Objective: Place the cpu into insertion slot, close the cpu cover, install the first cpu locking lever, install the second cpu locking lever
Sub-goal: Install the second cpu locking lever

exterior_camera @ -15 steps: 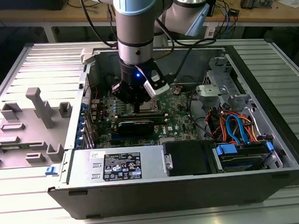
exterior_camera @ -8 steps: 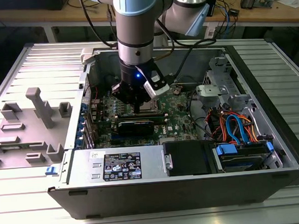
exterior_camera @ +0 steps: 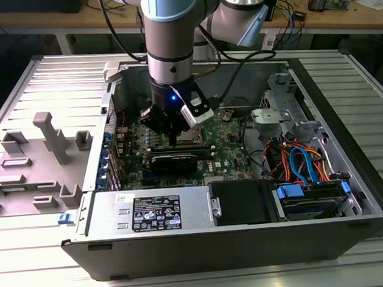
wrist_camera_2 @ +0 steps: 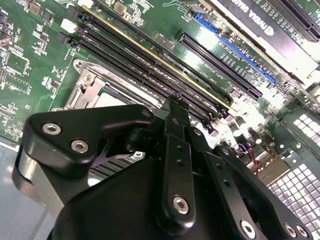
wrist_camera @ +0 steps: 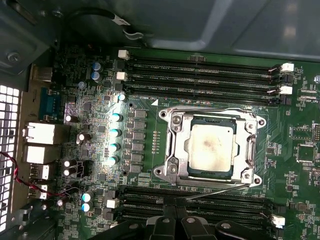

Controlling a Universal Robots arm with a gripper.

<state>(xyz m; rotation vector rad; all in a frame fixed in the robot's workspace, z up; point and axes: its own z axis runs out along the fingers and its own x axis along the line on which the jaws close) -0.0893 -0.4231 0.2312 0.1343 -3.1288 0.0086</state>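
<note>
One step looks done — the cpu [wrist_camera: 211, 150] is sitting in the insertion slot [wrist_camera: 174, 121] under the cpu cover [wrist_camera: 252, 147] (levers unclear); the fingers [wrist_camera_2: 175, 125] are pressing shut, empty.

Ribbed grey metal table [exterior_camera: 206, 282], cluttered wooden workbench [exterior_camera: 340, 14] behind.

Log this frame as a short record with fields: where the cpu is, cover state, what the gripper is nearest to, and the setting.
cpu: seated in the insertion slot, silver top facing up
cpu cover: lying flat, framing the chip
gripper: low inside the case, just above the socket area, holding nothing visible
levers: a thin rod runs along one socket edge; latched or not, cannot tell
setting: open computer case on a ribbed metal table
</note>
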